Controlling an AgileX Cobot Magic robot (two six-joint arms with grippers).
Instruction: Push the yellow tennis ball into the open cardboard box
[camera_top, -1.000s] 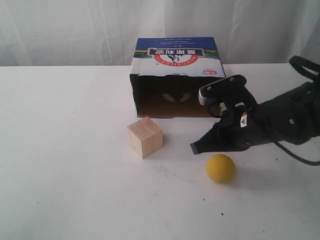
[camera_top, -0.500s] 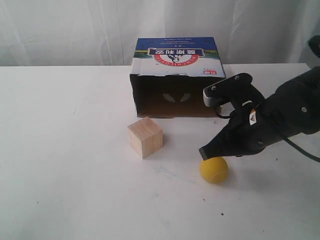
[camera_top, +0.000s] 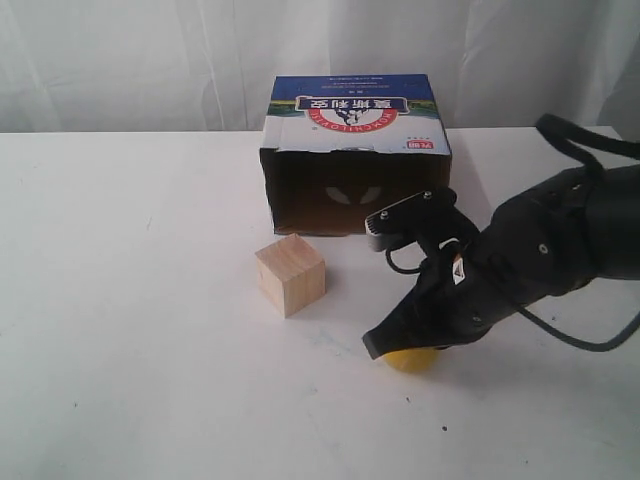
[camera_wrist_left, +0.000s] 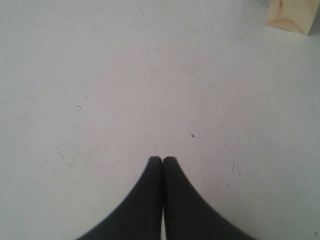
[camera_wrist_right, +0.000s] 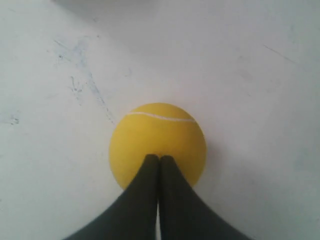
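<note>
The yellow tennis ball (camera_top: 412, 359) lies on the white table in front of the open cardboard box (camera_top: 355, 150), mostly covered by my right arm in the exterior view. My right gripper (camera_top: 375, 346) is shut, its tip resting over the ball. In the right wrist view the ball (camera_wrist_right: 157, 137) shows a thin white seam, and the right gripper (camera_wrist_right: 159, 158) lies against its near side. My left gripper (camera_wrist_left: 163, 159) is shut over bare table; the exterior view does not show it.
A pale wooden cube (camera_top: 290, 274) stands left of the ball, in front of the box's left corner; its corner shows in the left wrist view (camera_wrist_left: 292, 15). A white curtain hangs behind the table (camera_top: 130, 350).
The right arm swung left and down over the ball. The ball shifted left and toward the front of the table, and is now largely hidden under the gripper.
</note>
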